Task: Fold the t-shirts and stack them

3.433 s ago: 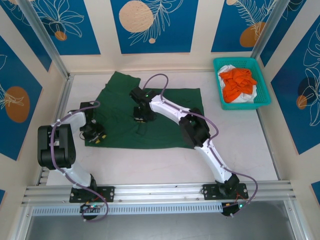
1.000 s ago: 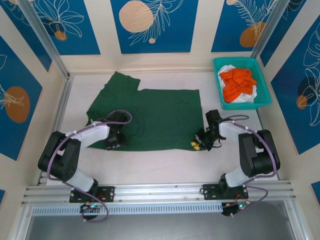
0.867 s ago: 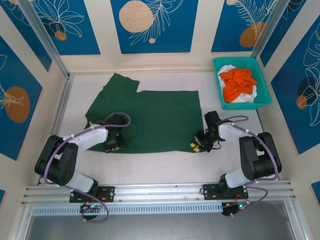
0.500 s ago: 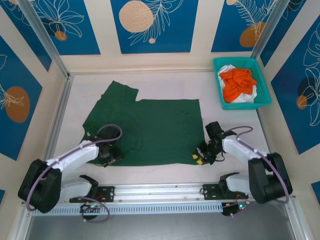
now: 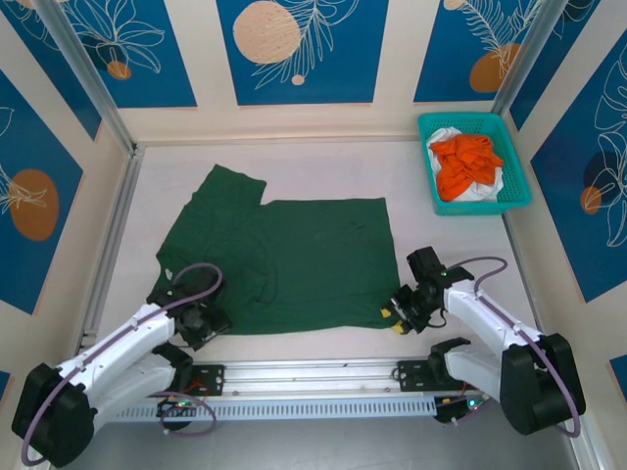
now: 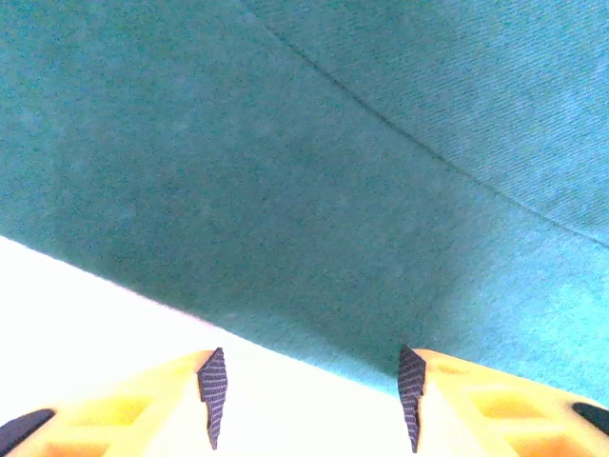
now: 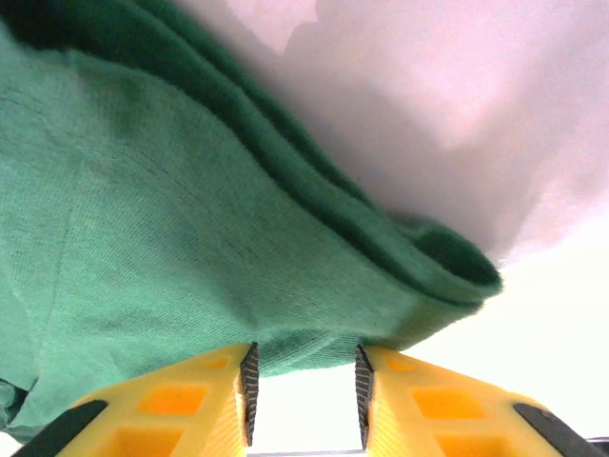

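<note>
Left gripper (image 6: 309, 367), jaws apart and empty, at the near left hem of the green shirt (image 5: 294, 255); right gripper (image 7: 303, 357), jaws narrowly parted, at its near right corner. Shirt lies flat on the table (image 5: 470, 255); orange shirt (image 5: 465, 162) in the basket (image 5: 427, 166), far right.

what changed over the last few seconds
Both arms drew back toward their bases, dragging the green t-shirt nearer the front edge. The left gripper and right gripper now sit open at its near hem, not holding it. The basket of orange and white shirts stayed put.
</note>
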### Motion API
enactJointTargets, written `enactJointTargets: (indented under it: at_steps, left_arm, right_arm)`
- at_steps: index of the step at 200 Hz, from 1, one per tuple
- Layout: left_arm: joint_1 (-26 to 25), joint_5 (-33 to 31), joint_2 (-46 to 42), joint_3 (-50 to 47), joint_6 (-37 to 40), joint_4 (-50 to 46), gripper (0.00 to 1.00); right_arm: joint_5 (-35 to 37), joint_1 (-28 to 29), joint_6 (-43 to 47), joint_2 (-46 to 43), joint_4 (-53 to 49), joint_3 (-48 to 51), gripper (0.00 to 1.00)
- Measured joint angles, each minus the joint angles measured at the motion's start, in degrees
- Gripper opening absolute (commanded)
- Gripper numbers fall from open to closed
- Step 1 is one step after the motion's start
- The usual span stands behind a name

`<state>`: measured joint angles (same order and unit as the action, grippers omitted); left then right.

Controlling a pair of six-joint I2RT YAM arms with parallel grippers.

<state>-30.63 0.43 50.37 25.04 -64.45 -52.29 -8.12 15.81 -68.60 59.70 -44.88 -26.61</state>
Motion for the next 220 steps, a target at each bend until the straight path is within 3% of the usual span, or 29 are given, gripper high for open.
enactJointTargets:
  at_steps: [30, 71, 117, 143, 171, 220]
  left_arm:
    - [-0.04, -2.25, 1.29, 4.7, 0.48, -3.63, 0.62]
    - [0.09, -7.41, 9.49, 25.57, 5.6, -6.75, 0.78]
    - [6.4, -9.27, 24.79, 52.09, 17.09, -6.73, 0.85]
    - [14.21, -6.95, 33.79, 60.92, 21.92, -4.37, 0.84]
    - [20.9, -2.91, 44.68, 66.82, 24.87, -0.9, 0.76]
    - [25.75, 1.31, 66.36, 82.68, 28.96, 3.43, 0.68]
  right_arm:
    - [1.88, 0.0, 1.57, -2.78, -3.56, -2.38, 0.55]
    - [5.07, -0.07, 6.14, -3.74, -4.76, -11.28, 0.66]
    - [8.0, -0.72, 11.98, 8.09, -1.92, -26.58, 0.69]
    - [10.75, -0.7, 14.25, 20.28, -0.46, -38.25, 0.69]
    - [15.56, -0.37, 15.8, 29.79, 3.17, -45.94, 0.7]
    - [20.59, -0.28, 21.42, 41.2, 7.21, -53.68, 0.71]
